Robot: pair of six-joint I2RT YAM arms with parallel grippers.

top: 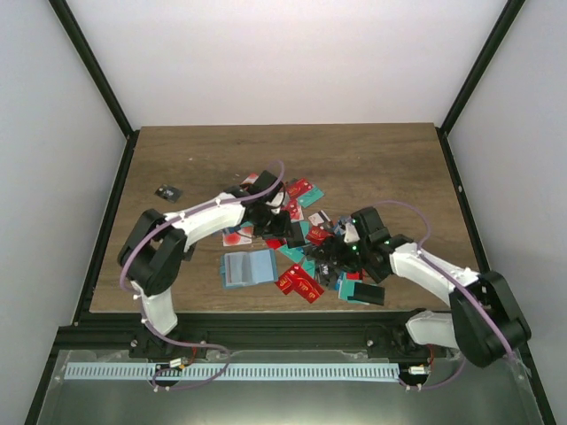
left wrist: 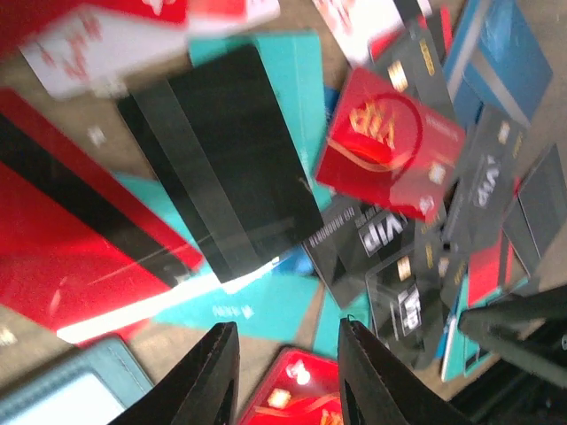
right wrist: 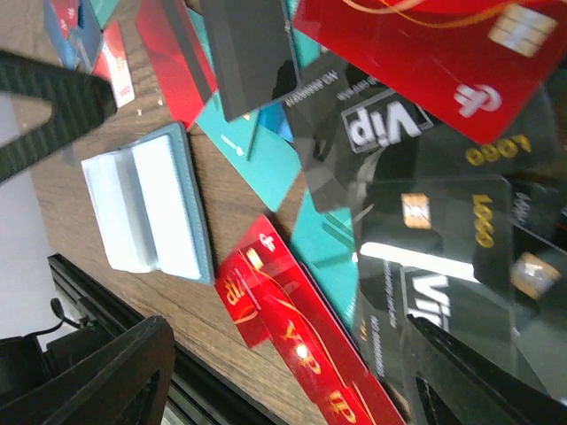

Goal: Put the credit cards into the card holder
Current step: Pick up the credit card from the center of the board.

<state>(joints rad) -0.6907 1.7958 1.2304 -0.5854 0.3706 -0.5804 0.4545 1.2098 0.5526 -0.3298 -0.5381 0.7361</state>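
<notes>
The left arm (top: 199, 223) and right arm (top: 431, 273) have white links and bulky black joints, lilac cables (top: 121, 266) looped alongside, and black tapered fingers (left wrist: 208, 376).

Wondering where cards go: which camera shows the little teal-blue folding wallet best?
Right wrist view: the teal-blue bifold card holder lies open, close and sharp. The top view shows it whole but small; the left wrist catches only a blurred corner.
</notes>
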